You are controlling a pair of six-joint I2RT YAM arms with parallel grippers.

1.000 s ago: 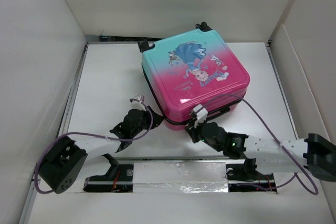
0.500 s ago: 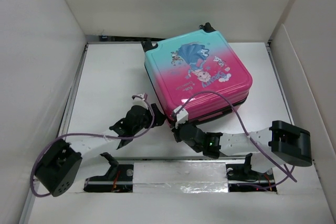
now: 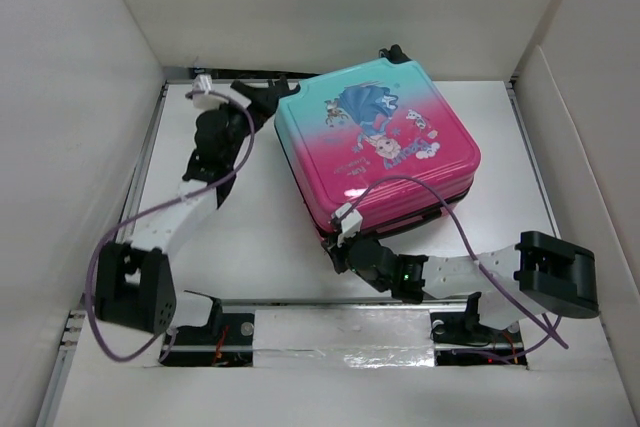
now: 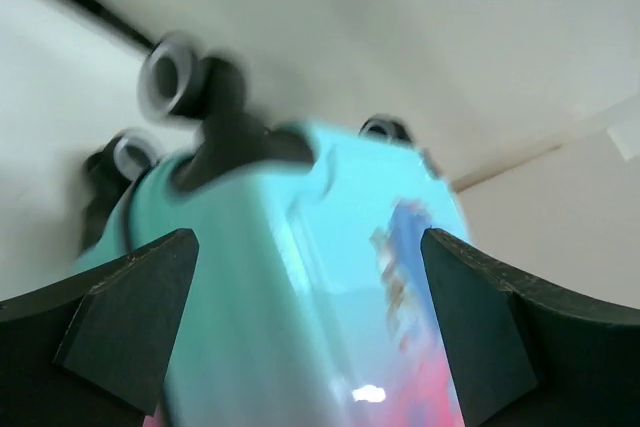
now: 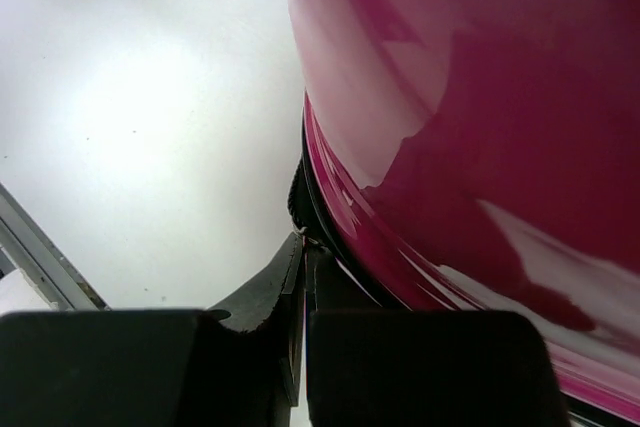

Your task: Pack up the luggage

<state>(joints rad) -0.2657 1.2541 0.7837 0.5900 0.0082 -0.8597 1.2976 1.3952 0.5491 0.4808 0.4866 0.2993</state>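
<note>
Since one second ago the left gripper (image 3: 272,97) has gone from the near left to the far left corner of the luggage (image 3: 380,147), and its jaws now stand wide by the wheels (image 4: 168,75). The luggage lies closed on the bench (image 3: 230,237), centre-right. The right gripper (image 5: 303,259) is pressed together, its tips at the black zipper seam (image 5: 312,209) on the near corner.

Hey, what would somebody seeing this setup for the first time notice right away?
The closed hard-shell child's suitcase, pink fading to teal with a cartoon princess print, lies flat on the white table, right of centre. The left gripper, jaws wide open, faces its far teal corner by the black-and-white wheels, while the right gripper, shut, sits at the black zipper seam on the pink near corner.
</note>
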